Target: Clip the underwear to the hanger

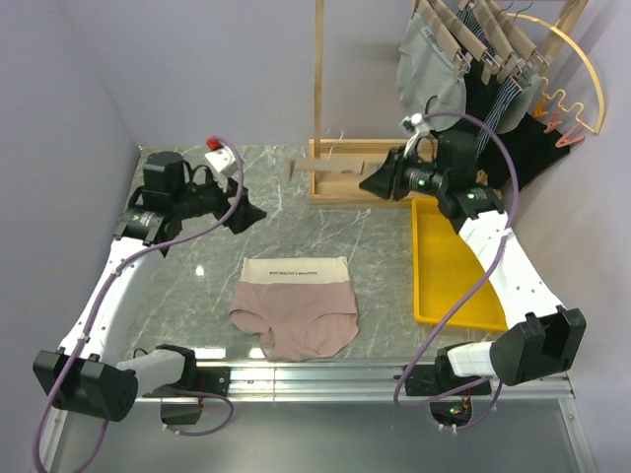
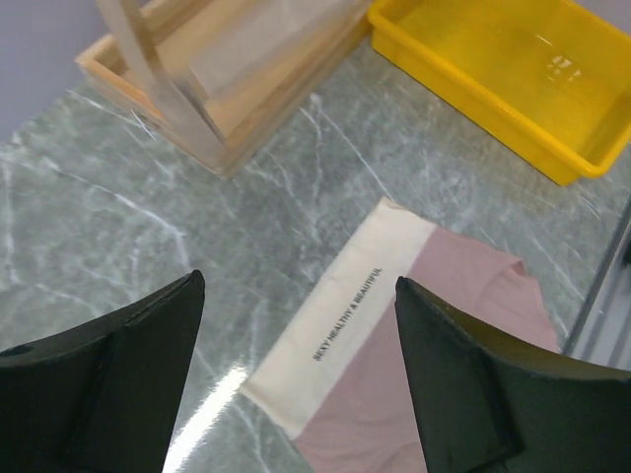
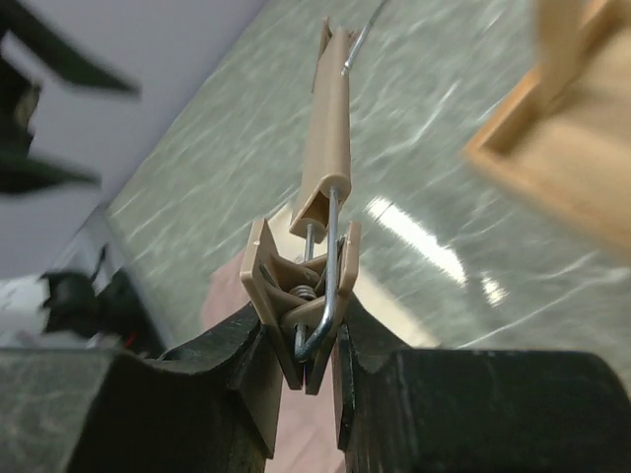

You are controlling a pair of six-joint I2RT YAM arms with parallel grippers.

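Top view: the underwear (image 1: 294,305) is seen spread flat on the counter (image 1: 197,276), waistband toward 12 o'clock. The left claw (image 1: 248,212) hangs at its 11 o'clock, the right claw (image 1: 378,181) at its 1 o'clock, and a yellow tray (image 1: 454,266) lies at its 3 o'clock.
Left wrist view: the left claw is shown wide open and empty above the cream waistband, with nothing touched.
Right wrist view: the right claw is shown closed on one beige plastic clip (image 3: 296,286) of the hanger (image 3: 327,148), whose bar runs away toward 12 o'clock.
Step in hand: the hanger is judged ready to be brought to the garment; nothing is clipped yet.
Next move: the hanger's free end would need to be gripped by the left claw and the clip then let go by the right claw.
Shown in one view only: the grip on the clip is made plain by the right wrist view alone.
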